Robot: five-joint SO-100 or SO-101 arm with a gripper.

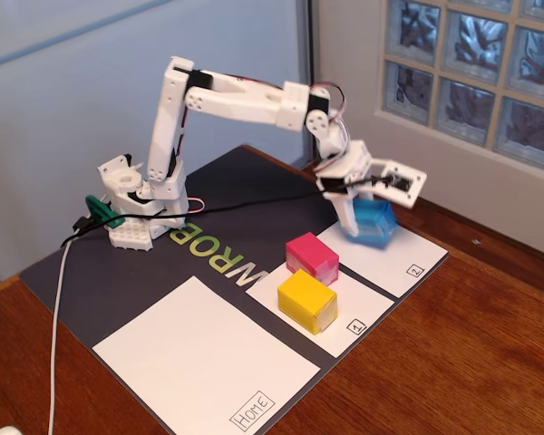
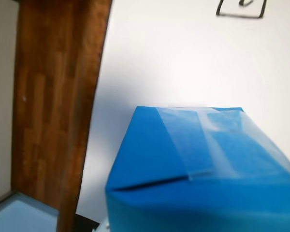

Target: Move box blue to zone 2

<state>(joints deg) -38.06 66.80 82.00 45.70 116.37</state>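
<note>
the wooden table [image 1: 490, 362] carries a dark mat [image 1: 118, 281] with pale green lettering, and everything below is placed relative to that mat. the white arm [image 1: 227, 100] stands on its base at the mat's far left part in the fixed view and reaches across to the mat's far right end. the largest white sheet, marked "home" [image 1: 199, 362], lies on the mat's near corner. the sheet marked "1" [image 1: 340, 313] sits at the middle of the mat's right edge, and zone 2 [image 1: 408, 254] lies beyond it at the mat's far right end, its boxed "2" at the near corner. the gripper [image 1: 358, 201] hangs over zone 2, right at the box blue [image 1: 374, 224]; its fingers are clenched on the box. the box blue is over zone 2, tilted, and the wrist view shows its blue taped top [image 2: 198, 159] close up with white paper [image 2: 183, 58] behind it. the yellow box [image 1: 306, 302] rests on the sheet marked "1", and the pink box [image 1: 312, 256] sits just behind it at that sheet's far edge
</note>
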